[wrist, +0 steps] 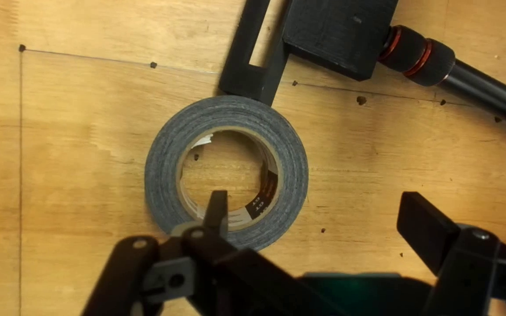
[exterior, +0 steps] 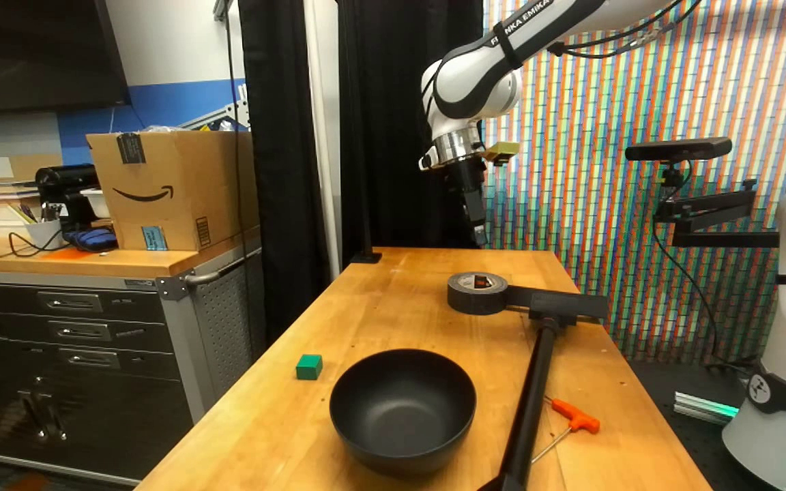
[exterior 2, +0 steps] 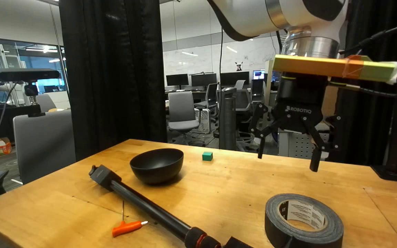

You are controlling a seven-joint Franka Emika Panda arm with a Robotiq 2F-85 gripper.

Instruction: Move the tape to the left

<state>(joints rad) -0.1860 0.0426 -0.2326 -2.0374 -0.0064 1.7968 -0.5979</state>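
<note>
The tape is a dark grey-black roll lying flat on the wooden table; it shows in both exterior views (exterior: pixel 476 301) (exterior 2: pixel 305 237) and in the wrist view (wrist: pixel 294 175). Its edge meets a black slotted bracket in the wrist view; whether they touch I cannot tell. My gripper is open and empty, pointing down above the table, in both exterior views (exterior: pixel 479 235) (exterior 2: pixel 287 163). In the wrist view my gripper (wrist: pixel 314 195) has its left finger overlapping the near part of the roll and its right finger over bare wood. The gripper is apart from the tape.
A black pole (exterior: pixel 536 375) with the bracket (wrist: pixel 253 79) lies along the table beside the tape. A black bowl (exterior: pixel 403 409), a green cube (exterior: pixel 309 367) and an orange-handled hex key (exterior: pixel 576 416) are on the table. A black stand base (exterior 2: pixel 393 175) is at the table edge.
</note>
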